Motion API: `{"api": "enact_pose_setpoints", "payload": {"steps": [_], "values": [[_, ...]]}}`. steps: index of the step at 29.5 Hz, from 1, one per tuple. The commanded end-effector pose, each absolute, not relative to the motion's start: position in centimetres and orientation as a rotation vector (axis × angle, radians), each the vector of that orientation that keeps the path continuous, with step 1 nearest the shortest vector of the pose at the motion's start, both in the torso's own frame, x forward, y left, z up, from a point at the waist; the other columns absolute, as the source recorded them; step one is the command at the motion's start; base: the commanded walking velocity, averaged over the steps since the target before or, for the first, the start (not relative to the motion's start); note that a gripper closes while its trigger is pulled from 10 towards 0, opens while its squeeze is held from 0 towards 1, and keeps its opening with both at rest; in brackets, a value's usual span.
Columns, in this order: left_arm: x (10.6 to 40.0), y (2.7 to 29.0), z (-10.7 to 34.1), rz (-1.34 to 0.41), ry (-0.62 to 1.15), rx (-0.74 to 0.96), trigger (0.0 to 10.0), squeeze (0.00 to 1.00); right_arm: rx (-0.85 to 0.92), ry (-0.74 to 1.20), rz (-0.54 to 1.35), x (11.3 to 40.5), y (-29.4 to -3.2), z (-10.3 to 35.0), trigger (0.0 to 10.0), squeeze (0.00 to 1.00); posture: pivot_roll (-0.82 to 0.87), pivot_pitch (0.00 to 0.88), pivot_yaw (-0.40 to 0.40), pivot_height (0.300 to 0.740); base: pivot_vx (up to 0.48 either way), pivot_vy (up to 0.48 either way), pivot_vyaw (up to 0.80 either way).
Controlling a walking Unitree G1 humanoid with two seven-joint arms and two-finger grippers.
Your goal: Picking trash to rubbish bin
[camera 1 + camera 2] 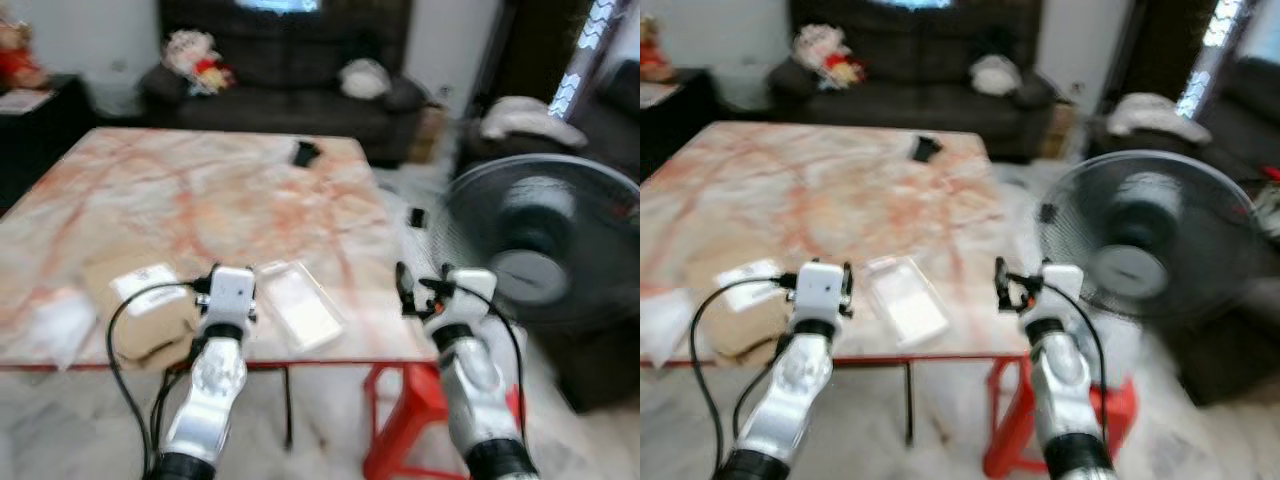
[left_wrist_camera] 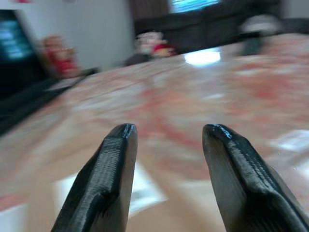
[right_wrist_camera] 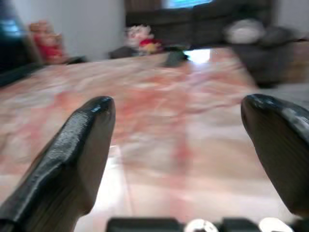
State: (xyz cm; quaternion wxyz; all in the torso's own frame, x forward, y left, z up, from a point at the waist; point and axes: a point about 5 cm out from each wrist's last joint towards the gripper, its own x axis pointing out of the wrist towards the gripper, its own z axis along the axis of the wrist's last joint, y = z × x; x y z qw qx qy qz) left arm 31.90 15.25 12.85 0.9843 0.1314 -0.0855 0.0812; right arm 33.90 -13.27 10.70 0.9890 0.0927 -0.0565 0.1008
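Blurry clear pkg point(image 1: 299, 305) nr table point(image 1: 200, 190) edge

The bench point(image 1: 200, 190) is veined in red and pink marble. A brown paper bag point(image 1: 140, 310), a red stool point(image 1: 405, 415) and a black fan point(image 1: 545, 240) are seen.
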Motion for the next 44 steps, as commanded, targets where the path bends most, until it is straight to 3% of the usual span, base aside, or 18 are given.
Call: {"api": "enact_pose_setpoints", "payload": {"steps": [1,21,28,34,40,41,42,44], "values": [[32.0,13.9,13.2,0.131,-0.187,0.248,10.0,0.0,0.171,-0.113,0.169,33.9,-14.6,10.7,10.0,0.0,-0.07,0.018,-0.065,0.74,0.289,0.0,0.6],[32.1,12.9,12.9,0.062,-0.178,0.25,10.0,0.0,0.188,-0.092,0.158,33.9,-14.7,10.4,10.0,0.0,-0.07,0.02,-0.061,0.74,0.014,0.0,0.0],[32.3,11.0,11.1,-0.11,-0.041,0.243,10.0,0.0,0.186,-0.086,0.16,33.9,-14.7,10.3,10.0,0.0,-0.07,0.021,-0.061,0.74,0.0,0.0,0.0],[32.4,10.1,10.2,-0.136,0.035,0.264,10.0,0.0,0.187,-0.084,0.162,33.9,-14.7,10.3,10.0,0.0,-0.08,0.022,-0.062,0.74,0.0,0.0,0.0],[32.9,9.1,10.7,-0.169,0.047,0.14,10.0,0.0,0.187,-0.082,0.164,33.8,-14.7,10.2,10.0,0.0,-0.08,0.022,-0.062,0.74,0.0,0.0,0.0],[33.1,8.9,11.0,-0.17,0.049,0.104,10.0,0.65,0.187,-0.082,0.163,33.8,-14.7,10.2,10.0,0.0,-0.07,0.024,-0.063,0.74,0.0,0.0,0.0],[33.3,8.8,11.1,-0.164,0.048,0.089,10.0,1.0,0.187,-0.081,0.164,33.8,-14.7,10.2,10.0,0.0,-0.07,0.025,-0.062,0.74,0.0,0.0,0.0],[33.6,8.6,11.4,-0.157,0.05,0.05,10.0,1.0,0.187,-0.081,0.166,33.8,-14.7,10.2,10.0,0.0,-0.08,0.025,-0.061,0.74,0.0,0.0,0.0]]}}
